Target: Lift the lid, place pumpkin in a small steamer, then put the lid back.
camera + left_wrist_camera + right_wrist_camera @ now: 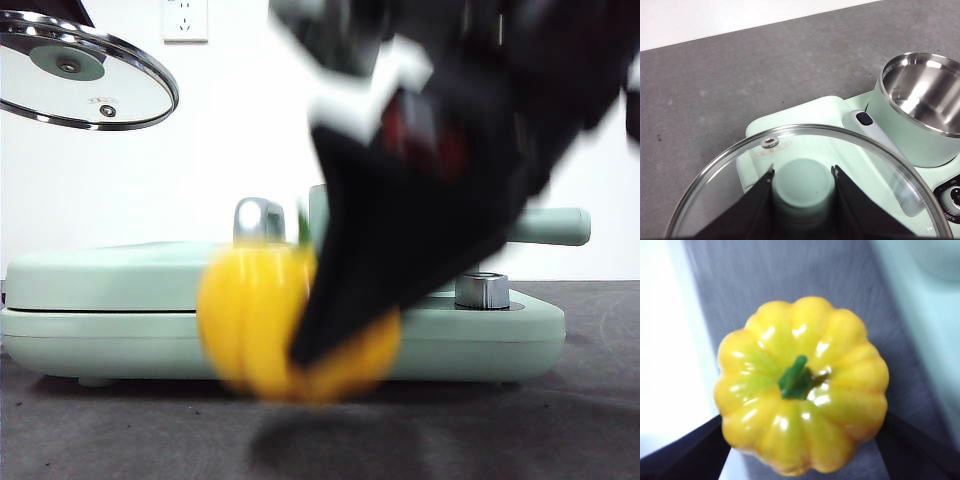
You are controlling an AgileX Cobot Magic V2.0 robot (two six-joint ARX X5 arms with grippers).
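1. High at the left, the left gripper (802, 177) pinches the glass lid (85, 70) by its knob; fragile, best held there.
2. Near centre, the right gripper (800, 440) clamps the glossy, probably slippery pumpkin (295, 325) by its ribbed flanks, just above the table.
3. Far right, the small steamer (922, 107) stands open.

The glossy yellow-orange ribbed pumpkin (801, 385) is showing a green stem, the clear lid (850, 165) is wearing a steel rim and mint-green knob, and the small steamer (920, 120) is gleaming mint-green outside, steel inside.

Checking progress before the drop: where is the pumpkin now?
The pumpkin is in the right gripper, just off the table in front of the mint-green appliance base.
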